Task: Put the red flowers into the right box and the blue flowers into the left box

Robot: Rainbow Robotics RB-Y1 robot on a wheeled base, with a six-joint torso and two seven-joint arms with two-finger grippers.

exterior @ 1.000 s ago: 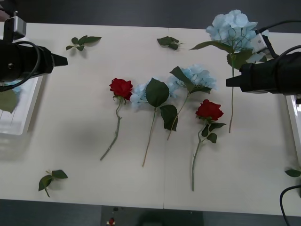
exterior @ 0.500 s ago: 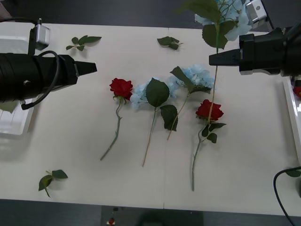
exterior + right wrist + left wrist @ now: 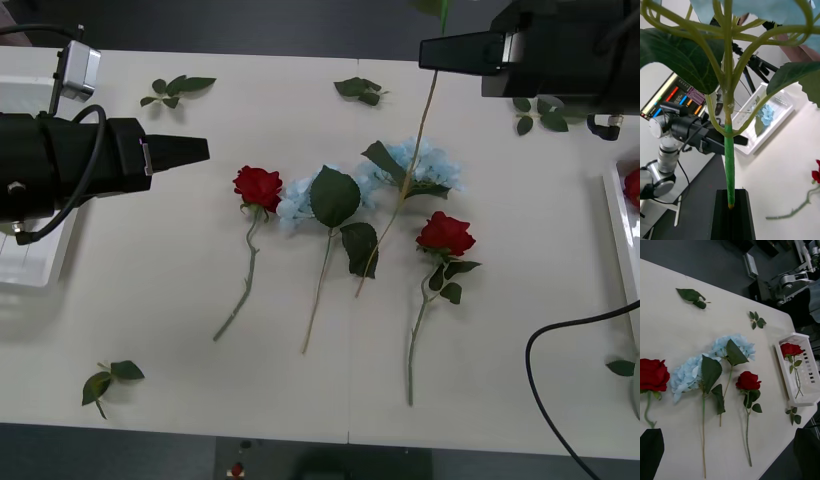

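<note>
right gripper (image 3: 425,52): jaws clamped on blue flower stem (image 3: 728,157), raised | left gripper (image 3: 205,150): jaws apart

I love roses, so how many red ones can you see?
4. One rose lies left of the blue flowers, one lies to their right, and two sit in the white box. None looks hidden.

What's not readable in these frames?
- Front view: head of the blue flower held by the right gripper is cut off by the top edge.
- Front view: left box contents hidden behind the left gripper and arm.
- Front view: right box is cropped at the frame edge.
</note>
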